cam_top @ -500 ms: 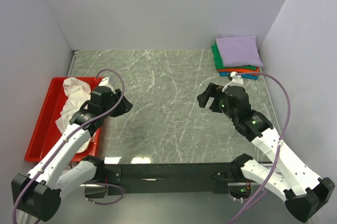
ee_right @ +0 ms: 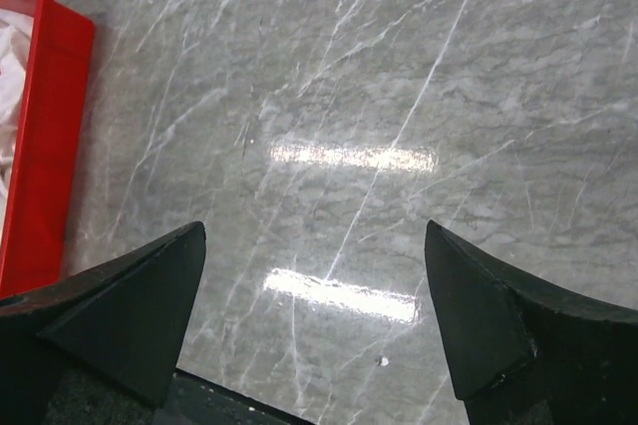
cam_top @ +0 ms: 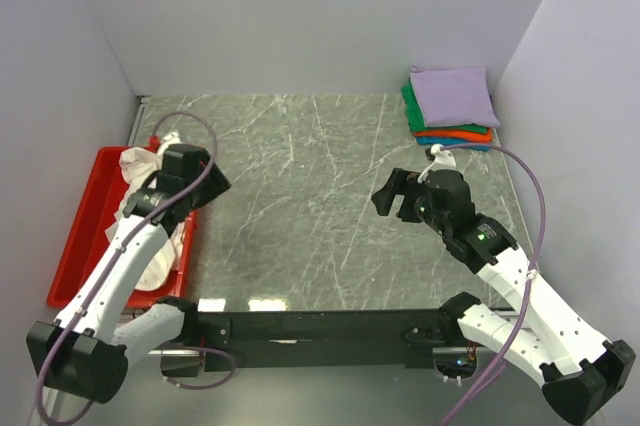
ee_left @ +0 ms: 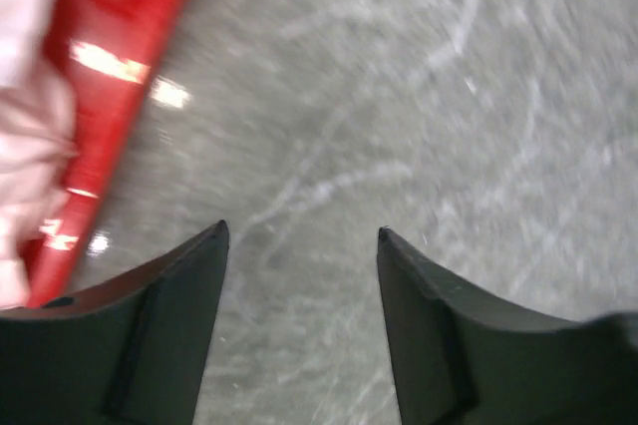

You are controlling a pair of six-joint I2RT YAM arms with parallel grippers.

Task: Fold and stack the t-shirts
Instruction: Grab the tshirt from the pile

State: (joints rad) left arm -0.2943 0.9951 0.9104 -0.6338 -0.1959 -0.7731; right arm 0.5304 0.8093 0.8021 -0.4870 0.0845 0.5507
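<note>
— How many shirts?
— Five. Four sit folded in one stack (cam_top: 450, 98) at one o'clock, and one white shirt (cam_top: 136, 161) lies crumpled in the single red tray (cam_top: 74, 246) at nine.
— Grippers?
— The left gripper (ee_left: 299, 235) and right gripper (ee_right: 314, 230) are both spread. Only the overhead view shows the stack.

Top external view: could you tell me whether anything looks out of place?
The white cloth t-shirt lies crumpled in the red plastic tray at the left, unlike the neatly folded stack of lavender, green, orange and teal t-shirts at the far right. Nothing else stands out.
</note>
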